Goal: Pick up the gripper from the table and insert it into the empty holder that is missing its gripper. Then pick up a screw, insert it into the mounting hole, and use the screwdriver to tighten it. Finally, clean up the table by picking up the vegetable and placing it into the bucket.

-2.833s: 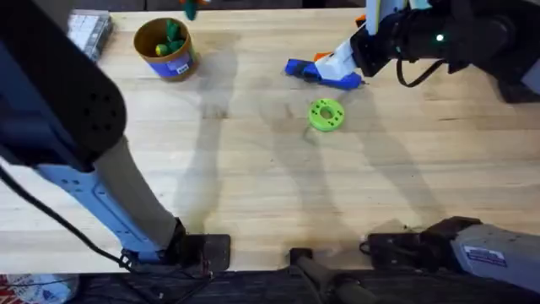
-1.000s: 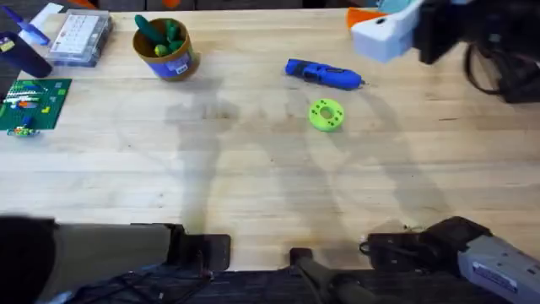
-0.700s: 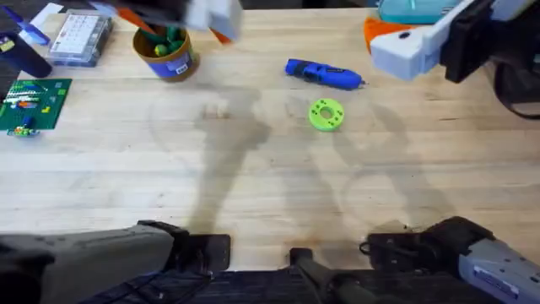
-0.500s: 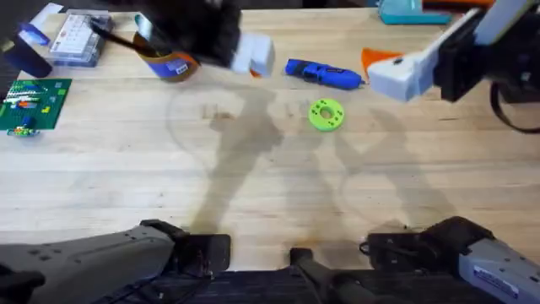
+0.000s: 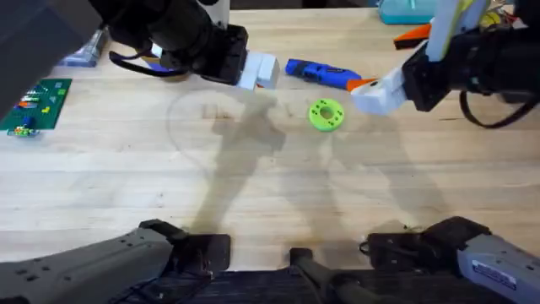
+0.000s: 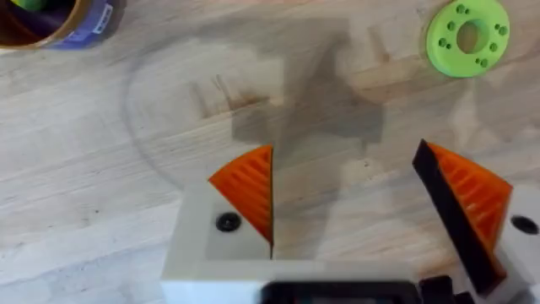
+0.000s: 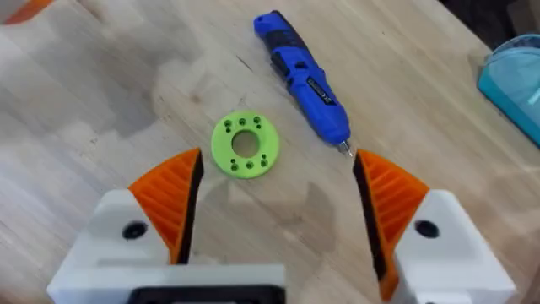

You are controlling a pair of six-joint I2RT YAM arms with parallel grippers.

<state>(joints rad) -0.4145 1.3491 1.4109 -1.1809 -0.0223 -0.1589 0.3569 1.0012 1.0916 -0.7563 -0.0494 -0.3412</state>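
The blue screwdriver (image 5: 316, 73) (image 7: 302, 76) lies at the far middle of the table, with the lime-green disc (image 5: 326, 114) (image 7: 245, 145) (image 6: 467, 38) just in front of it. My right gripper (image 5: 371, 91) (image 7: 278, 169) hovers open just right of the disc, near the screwdriver's tip. Left of the screwdriver, my left gripper (image 5: 257, 69) (image 6: 346, 169) hangs open over bare wood. The yellow bucket (image 6: 59, 15) with its blue band shows behind it, a bit of green inside; I cannot tell if that is the vegetable. The loose gripper, holder and screw are out of view.
A green circuit board (image 5: 34, 100) lies at the left edge, and a clear compartment box (image 5: 84, 52) peeks out beside the left arm. A teal object (image 5: 405, 10) (image 7: 515, 80) sits at the far right. Open wood spreads across the near half of the table.
The left arm swung in from the left, over the bucket, toward the table's middle. The right gripper moved right from above the screwdriver, then came back a little left toward the disc.
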